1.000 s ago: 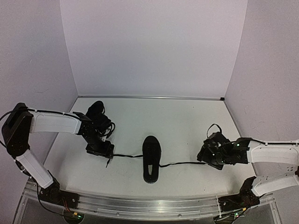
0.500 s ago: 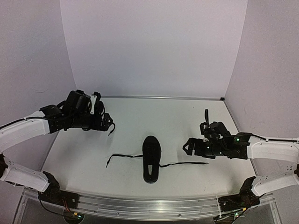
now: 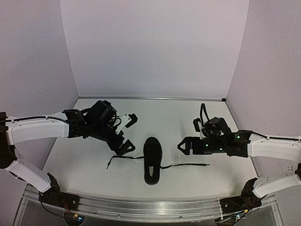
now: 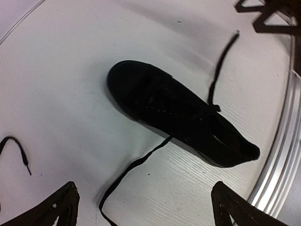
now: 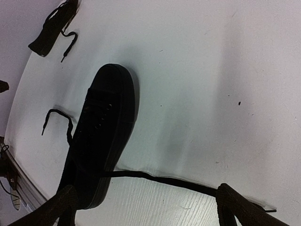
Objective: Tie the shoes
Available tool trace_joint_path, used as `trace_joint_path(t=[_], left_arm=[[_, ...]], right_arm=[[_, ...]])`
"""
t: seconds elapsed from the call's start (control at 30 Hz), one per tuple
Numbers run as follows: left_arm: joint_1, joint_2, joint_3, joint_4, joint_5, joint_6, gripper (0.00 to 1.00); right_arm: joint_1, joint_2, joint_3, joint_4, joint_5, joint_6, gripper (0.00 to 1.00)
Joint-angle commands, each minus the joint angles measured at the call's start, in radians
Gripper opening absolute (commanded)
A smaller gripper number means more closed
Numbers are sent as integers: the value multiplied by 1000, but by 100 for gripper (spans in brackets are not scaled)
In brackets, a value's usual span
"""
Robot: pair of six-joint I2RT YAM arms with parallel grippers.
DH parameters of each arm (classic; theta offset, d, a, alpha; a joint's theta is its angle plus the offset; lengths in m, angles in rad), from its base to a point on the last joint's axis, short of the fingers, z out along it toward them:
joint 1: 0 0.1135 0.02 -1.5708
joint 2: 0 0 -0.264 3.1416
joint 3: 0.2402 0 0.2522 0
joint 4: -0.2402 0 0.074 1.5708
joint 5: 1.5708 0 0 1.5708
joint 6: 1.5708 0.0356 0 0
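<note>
Centre: a small all-black low-cut canvas shoe (image 3: 152, 160) lies upright on the white table top (image 3: 188, 113), toe toward the back wall and heel toward the aluminium rail (image 3: 141, 205) at the near edge. It is untied. One thin black lace (image 3: 124, 157) trails flat to its left and the other black lace (image 3: 186, 165) runs flat to its right.

Left: the left gripper (image 3: 128, 133) hovers above the table just left of the shoe. Its fingers are spread wide and grasp nothing.

Right: the right gripper (image 3: 189, 135) hangs just right of the shoe, above the right-hand lace. Its fingers are likewise parted and empty.

Far left, seen from the right wrist: a second black shoe (image 5: 51, 26) lies well apart from the first, with a loose lace curled beside it.
</note>
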State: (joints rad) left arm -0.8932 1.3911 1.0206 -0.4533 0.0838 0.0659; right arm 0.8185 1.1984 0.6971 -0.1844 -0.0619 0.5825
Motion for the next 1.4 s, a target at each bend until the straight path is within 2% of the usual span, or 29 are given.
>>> trace_joint_path(t=[0.0,0.1,0.3,0.4,0.73,1.17,1.37], left_arm=[[2,-8,-46,105,159,215,93],[2,49,-50,124,186,311,87],[2,237,40,37,173,462,68],[3,304,69,15,149,512,63],[20,400,77,76,135,573,35],[39,437,66,120,101,619,24],[39,445,55,139,98,632,23]], right_arm=[[-2,-8,17,51,-49,-22,98],[-1,-1,9,59,-67,-15,98],[-2,7,-2,66,-74,-1,98],[-2,4,-9,70,-73,2,98],[-2,-6,-31,74,-74,9,98],[-2,-7,-34,74,-72,12,98],[-2,1,-27,72,-73,9,98]])
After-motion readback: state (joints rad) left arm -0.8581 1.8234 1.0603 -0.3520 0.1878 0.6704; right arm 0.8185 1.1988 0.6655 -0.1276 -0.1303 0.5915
